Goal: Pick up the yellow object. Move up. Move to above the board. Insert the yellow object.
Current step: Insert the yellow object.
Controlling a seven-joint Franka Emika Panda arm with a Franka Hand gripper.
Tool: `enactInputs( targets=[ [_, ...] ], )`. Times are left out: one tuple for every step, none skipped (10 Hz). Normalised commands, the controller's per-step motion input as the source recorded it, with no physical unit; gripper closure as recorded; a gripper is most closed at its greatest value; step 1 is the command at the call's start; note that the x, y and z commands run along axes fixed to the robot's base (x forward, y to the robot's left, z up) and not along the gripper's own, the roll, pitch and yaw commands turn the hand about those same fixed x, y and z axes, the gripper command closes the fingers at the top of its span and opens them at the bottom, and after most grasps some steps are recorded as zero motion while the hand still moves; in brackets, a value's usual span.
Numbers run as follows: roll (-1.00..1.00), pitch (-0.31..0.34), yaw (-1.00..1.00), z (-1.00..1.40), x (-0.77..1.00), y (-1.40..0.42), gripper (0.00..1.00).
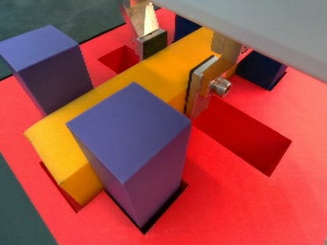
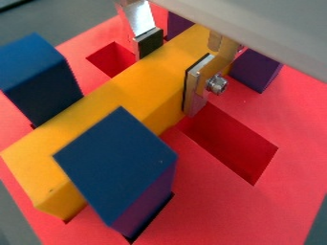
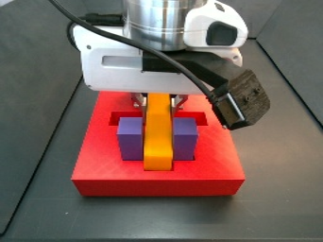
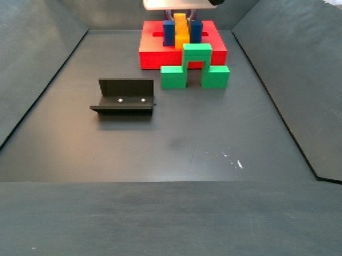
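Note:
The yellow object [image 1: 121, 110] is a long yellow-orange bar lying in the central channel of the red board [image 1: 243, 201], between purple posts [image 1: 128, 144] and blue posts [image 2: 109, 167]. It also shows in a wrist view [image 2: 115, 115] and both side views [image 3: 158, 132] [image 4: 181, 27]. My gripper [image 1: 177, 65] [image 2: 174, 62] straddles the bar near its far half. The silver fingers [image 1: 202, 86] press their dark pads against its two long sides. In a side view the gripper [image 3: 158, 95] hangs right over the board [image 3: 158, 180].
A green arch-shaped block [image 4: 195, 68] stands on the floor just in front of the board [image 4: 154, 50]. The fixture [image 4: 123, 98] stands on the dark floor to the left. A black wrist camera [image 3: 240, 99] juts out beside the gripper. Dark walls ring the floor.

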Motion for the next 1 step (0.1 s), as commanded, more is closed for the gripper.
enactInputs(
  targets=[
    [0.0, 0.0, 0.0, 0.0, 0.0, 0.0, 1.0]
  ],
)
